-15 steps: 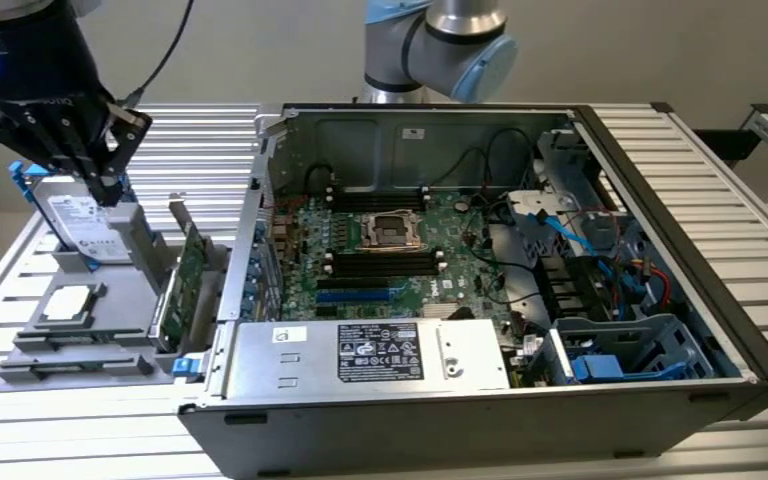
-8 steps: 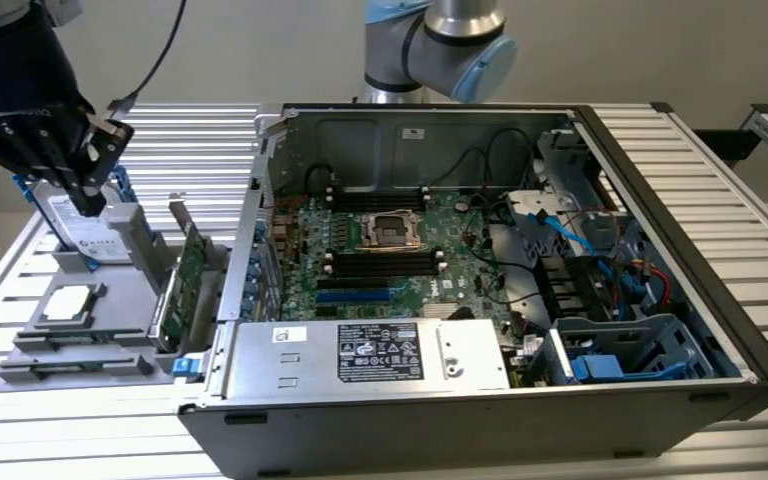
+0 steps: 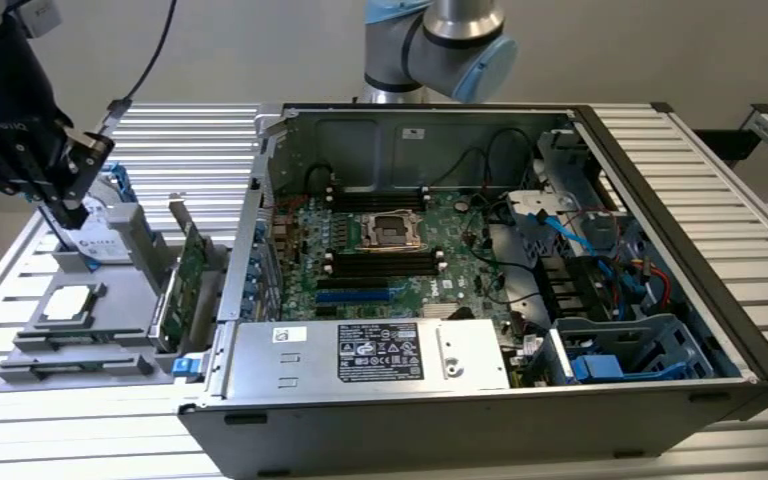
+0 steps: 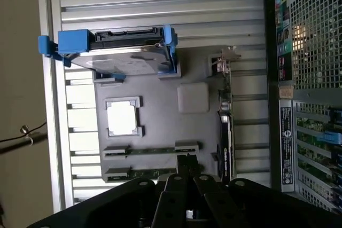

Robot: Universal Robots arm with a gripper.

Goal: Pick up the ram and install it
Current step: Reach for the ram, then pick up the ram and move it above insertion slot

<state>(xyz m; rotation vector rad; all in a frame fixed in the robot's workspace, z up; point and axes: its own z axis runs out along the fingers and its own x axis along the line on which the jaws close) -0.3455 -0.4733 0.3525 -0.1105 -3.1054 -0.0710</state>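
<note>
Two ram sticks lie edge-up in the slots of a grey fixture tray (image 3: 124,320); the nearer-to-centre ram (image 4: 152,150) (image 3: 77,344) and a second one (image 4: 140,173) show as thin dark green strips. My black gripper (image 3: 64,215) (image 4: 187,165) hangs above the tray at the exterior view's left, over the hard drive end, fingers shut with nothing between them. In the wrist view its tips sit just off the end of the first ram. The open computer case (image 3: 651,200) shows the motherboard with dark memory slots (image 3: 384,262) beside the processor socket.
On the tray also stand a hard drive in a blue carrier (image 3: 97,235) (image 4: 125,60), a square processor (image 3: 67,303) (image 4: 123,117) and a tall green expansion card with a metal bracket (image 3: 192,275) (image 4: 225,132). Cables and drive cages crowd the case's right side.
</note>
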